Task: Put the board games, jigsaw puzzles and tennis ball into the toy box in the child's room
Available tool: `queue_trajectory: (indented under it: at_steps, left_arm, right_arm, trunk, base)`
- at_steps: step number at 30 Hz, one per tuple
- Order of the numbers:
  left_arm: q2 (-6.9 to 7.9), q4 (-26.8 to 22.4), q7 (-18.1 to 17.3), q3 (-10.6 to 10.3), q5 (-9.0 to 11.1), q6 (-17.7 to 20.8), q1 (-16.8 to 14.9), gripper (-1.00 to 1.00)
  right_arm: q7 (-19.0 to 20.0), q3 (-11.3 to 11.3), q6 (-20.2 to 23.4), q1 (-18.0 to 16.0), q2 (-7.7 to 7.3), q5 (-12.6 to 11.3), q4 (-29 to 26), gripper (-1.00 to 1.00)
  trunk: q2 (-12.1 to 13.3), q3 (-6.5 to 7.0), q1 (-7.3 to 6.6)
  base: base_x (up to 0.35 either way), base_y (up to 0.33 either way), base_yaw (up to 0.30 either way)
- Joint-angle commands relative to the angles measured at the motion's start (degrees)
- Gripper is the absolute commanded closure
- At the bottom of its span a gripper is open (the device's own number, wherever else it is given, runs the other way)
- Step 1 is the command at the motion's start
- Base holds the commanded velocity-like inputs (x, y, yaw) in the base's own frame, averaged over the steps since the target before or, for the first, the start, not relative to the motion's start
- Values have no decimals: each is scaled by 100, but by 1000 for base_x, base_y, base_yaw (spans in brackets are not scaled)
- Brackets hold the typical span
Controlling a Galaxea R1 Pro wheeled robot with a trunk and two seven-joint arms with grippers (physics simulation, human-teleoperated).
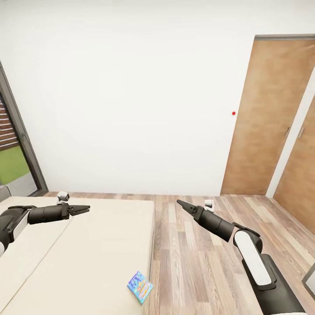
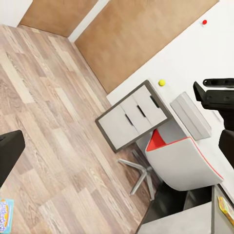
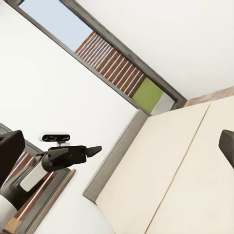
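Head view: flat blue board game (image 1: 140, 287) on smooth beige bed (image 1: 87, 245); both jaws wide open, empty.

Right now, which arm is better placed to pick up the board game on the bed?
Probably the left: its claw hangs over the bed, where the board game lies near the edge. The right claw is over the floor.

A colourful board game (image 1: 140, 287) lies flat near the beige bed's (image 1: 87, 245) edge.
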Motion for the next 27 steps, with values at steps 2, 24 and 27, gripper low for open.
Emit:
queue_trajectory:
  at_steps: [2, 24, 27]
  left_arm:
    - [6, 2, -7, -38, 33, 60, -4, -100]
    - [7, 2, 2, -37, 39, 60, -3, -100]
    - [9, 2, 3, -35, 40, 60, -4, -100]
  right_arm:
    - [4, 5, 20, -4, -3, -11, -1, -100]
    - [17, 16, -285, -5, -21, -17, 24, -100]
    - [24, 16, -286, -6, -15, -14, 29, -100]
  trunk:
    - [-4, 15, 3]
    - [-4, 39, 3]
    - [-4, 39, 3]
  base:
    - [0, 0, 36]
    - [0, 0, 6]
    - [0, 0, 0]
